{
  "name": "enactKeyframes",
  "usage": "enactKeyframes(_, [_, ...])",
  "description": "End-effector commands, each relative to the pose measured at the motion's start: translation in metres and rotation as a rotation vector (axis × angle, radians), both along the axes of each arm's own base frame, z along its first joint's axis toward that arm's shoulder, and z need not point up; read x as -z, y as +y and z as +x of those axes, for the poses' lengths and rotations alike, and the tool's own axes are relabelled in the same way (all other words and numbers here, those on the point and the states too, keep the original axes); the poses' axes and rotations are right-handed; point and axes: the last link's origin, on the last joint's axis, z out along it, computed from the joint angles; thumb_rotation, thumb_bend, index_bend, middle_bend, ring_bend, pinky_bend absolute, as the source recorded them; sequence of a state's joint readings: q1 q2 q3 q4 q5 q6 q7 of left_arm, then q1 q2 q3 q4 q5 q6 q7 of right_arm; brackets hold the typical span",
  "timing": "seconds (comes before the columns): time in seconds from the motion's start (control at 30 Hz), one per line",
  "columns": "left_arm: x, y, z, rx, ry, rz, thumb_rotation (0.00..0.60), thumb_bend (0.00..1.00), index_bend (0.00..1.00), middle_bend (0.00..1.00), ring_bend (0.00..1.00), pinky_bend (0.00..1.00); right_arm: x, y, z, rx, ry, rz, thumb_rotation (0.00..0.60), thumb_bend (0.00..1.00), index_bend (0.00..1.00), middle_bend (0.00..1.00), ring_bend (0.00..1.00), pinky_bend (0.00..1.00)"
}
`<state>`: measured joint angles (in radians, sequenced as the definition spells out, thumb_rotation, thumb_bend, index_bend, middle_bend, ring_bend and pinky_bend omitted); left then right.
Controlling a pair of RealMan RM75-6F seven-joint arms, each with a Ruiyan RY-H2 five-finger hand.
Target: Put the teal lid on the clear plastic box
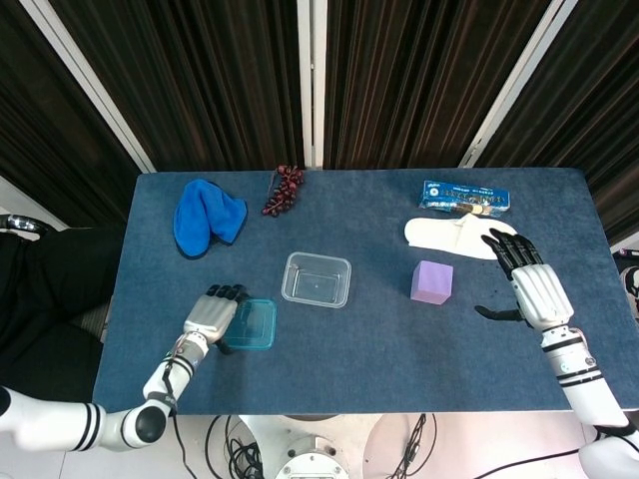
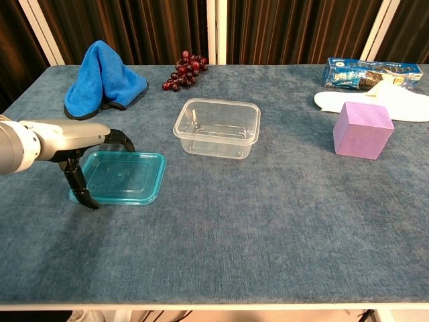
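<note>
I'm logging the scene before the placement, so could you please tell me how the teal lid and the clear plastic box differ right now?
The teal lid is tinted, flat and shallow; the clear plastic box is colourless and deep-walled. The lid has the left hand at its left edge, its fingers against it; the box stands alone, untouched and open. Both are rounded rectangles of see-through plastic on the table.

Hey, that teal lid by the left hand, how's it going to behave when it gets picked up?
The teal lid looks thin and flat, so probably light and slightly bendy. Lying flush on the table, its edge may be hard to get under. The left hand sits at its edge.
</note>
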<state>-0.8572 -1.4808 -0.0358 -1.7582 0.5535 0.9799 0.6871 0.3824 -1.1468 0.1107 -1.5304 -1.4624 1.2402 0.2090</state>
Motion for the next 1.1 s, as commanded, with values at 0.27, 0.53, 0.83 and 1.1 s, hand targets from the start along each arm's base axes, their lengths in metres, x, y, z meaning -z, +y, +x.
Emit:
enactKeyframes(0.27, [-0.016, -0.003, 0.005, 0.059, -0.040, 0.052, 0.600, 0.03, 0.30, 0.01, 0.00, 0.00, -0.002, 0.002, -0.001, -0.005, -0.013, -0.012, 0.600, 0.00, 0.00, 0.00, 0.00, 0.00])
enactKeyframes(0.53, [-0.061, 0.013, 0.018, 0.089, -0.114, 0.137, 0.600, 0.03, 0.30, 0.02, 0.00, 0.00, -0.005, 0.004, 0.000, -0.015, -0.019, -0.022, 0.600, 0.00, 0.00, 0.00, 0.00, 0.00])
enactKeyframes(0.83, [-0.071, 0.048, 0.076, 0.179, -0.174, 0.084, 0.600, 0.03, 0.30, 0.02, 0.00, 0.00, -0.011, 0.006, 0.001, -0.016, -0.007, -0.042, 0.600, 0.00, 0.00, 0.00, 0.00, 0.00])
enactKeyframes(1.1, [-0.028, 0.077, 0.127, 0.251, -0.130, -0.026, 0.600, 0.02, 0.30, 0.02, 0.00, 0.00, -0.016, 0.015, 0.002, -0.011, 0.005, -0.056, 0.600, 0.00, 0.00, 0.00, 0.00, 0.00])
